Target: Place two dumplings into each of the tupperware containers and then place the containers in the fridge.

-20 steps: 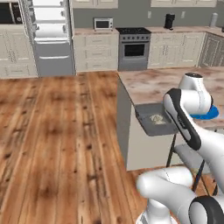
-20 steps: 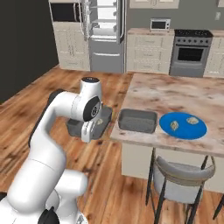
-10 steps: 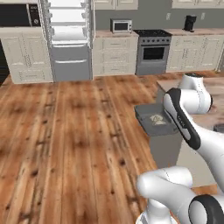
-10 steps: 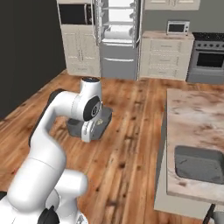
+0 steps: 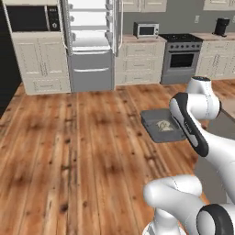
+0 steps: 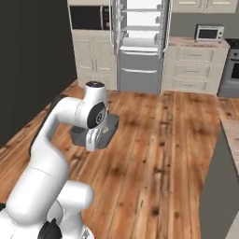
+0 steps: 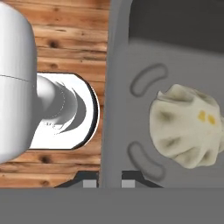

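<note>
Gripper (image 7: 105,183) clamped on the near rim of a tupperware container (image 7: 131,109), one fingertip on each side of the wall. One dumpling (image 7: 188,127) lying on the tub floor, right of centre in the hand view. Tub carried level above the wooden floor (image 5: 69,151), held out beside the arm; seen as a dark tray (image 5: 160,125) in the left base view and (image 6: 108,128) in the right. Fridge (image 5: 89,43) well ahead across the room, doors open, white shelves showing. Microwave (image 5: 146,30) and oven (image 5: 181,57) to its right.
</note>
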